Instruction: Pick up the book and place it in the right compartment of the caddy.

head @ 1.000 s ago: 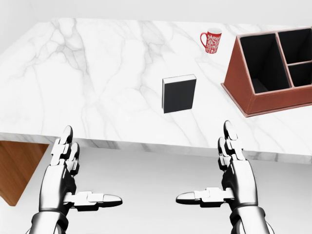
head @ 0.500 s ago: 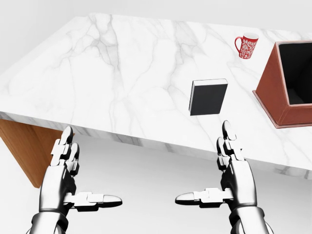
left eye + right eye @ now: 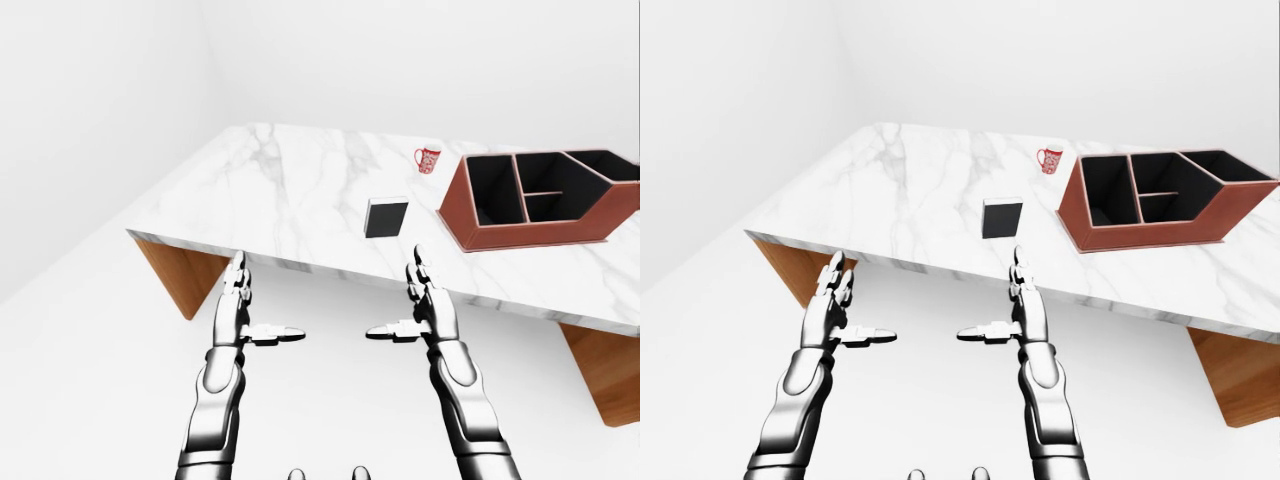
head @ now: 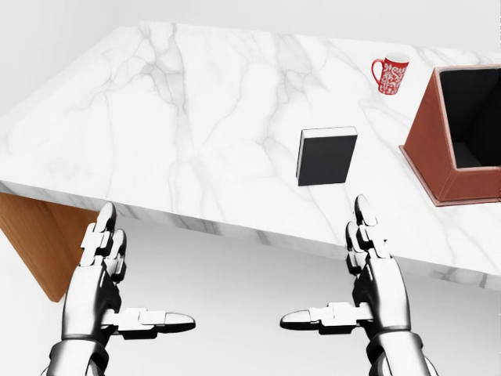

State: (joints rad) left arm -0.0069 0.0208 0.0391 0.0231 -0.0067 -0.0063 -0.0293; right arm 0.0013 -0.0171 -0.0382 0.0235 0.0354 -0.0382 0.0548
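A black book (image 4: 326,157) with a white page edge stands upright on the marble table (image 4: 180,117), right of the middle in the head view. The red-brown caddy (image 3: 535,200) with dark compartments stands to the book's right, cut off by the head view's right edge (image 4: 462,133). My left hand (image 4: 117,294) and right hand (image 4: 352,290) hang open below the table's near edge, fingers spread, holding nothing. The right hand is just below the book, short of the table.
A red patterned mug (image 4: 390,74) stands on the table above and to the right of the book, near the caddy. The table rests on wooden supports (image 3: 185,280) at both ends. White floor and walls surround it.
The camera swung left over the last second, so book, mug and caddy slid right in the picture, then shifted slightly back left. Both hands kept their open pose.
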